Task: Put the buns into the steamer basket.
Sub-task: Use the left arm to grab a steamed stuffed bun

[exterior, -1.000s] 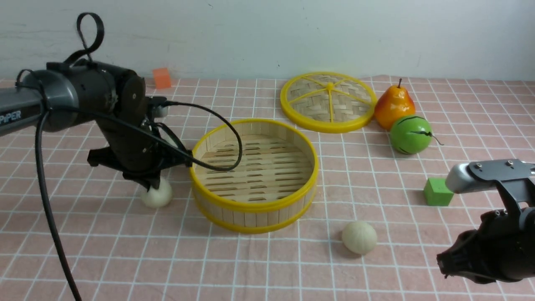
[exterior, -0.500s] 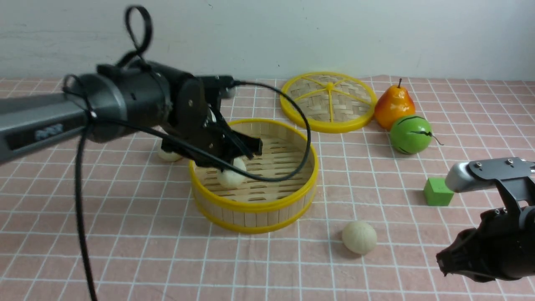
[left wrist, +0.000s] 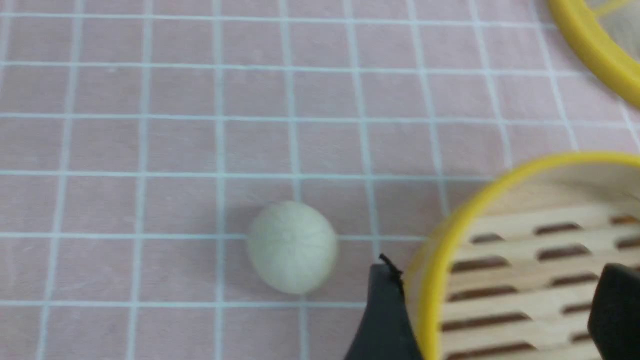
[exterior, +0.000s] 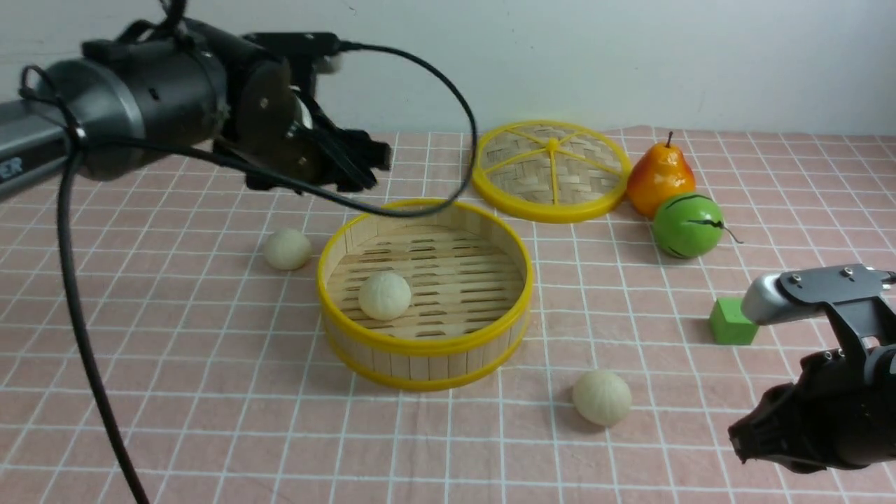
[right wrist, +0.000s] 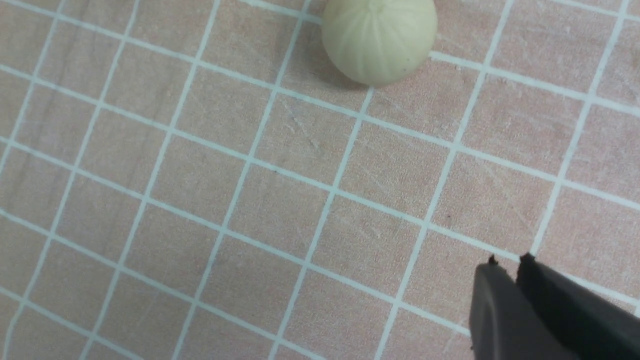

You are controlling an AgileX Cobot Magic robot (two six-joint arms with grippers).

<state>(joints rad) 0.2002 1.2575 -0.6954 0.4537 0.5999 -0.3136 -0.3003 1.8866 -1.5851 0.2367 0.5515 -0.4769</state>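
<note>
The steamer basket [exterior: 424, 346] stands mid-table with one bun [exterior: 384, 295] on its slat floor. A second bun [exterior: 287, 249] lies on the cloth just left of the basket; it also shows in the left wrist view [left wrist: 292, 247] beside the basket's rim [left wrist: 440, 240]. A third bun [exterior: 601, 397] lies in front of the basket to the right, and shows in the right wrist view [right wrist: 379, 39]. My left gripper [exterior: 364, 164] is open and empty, raised above the basket's far left rim. My right gripper [right wrist: 506, 261] is shut and empty, low at the front right.
The flat woven lid [exterior: 551, 170] lies behind the basket. A pear [exterior: 660, 178] and a green striped melon-like ball [exterior: 687, 225] stand at the right. A green cube [exterior: 731, 321] lies near my right arm. An orange cube sits at the back wall, mostly hidden.
My left gripper carried a bun from the cloth at the left into the basket, let it go and rose up and back. The right arm has barely moved.
</note>
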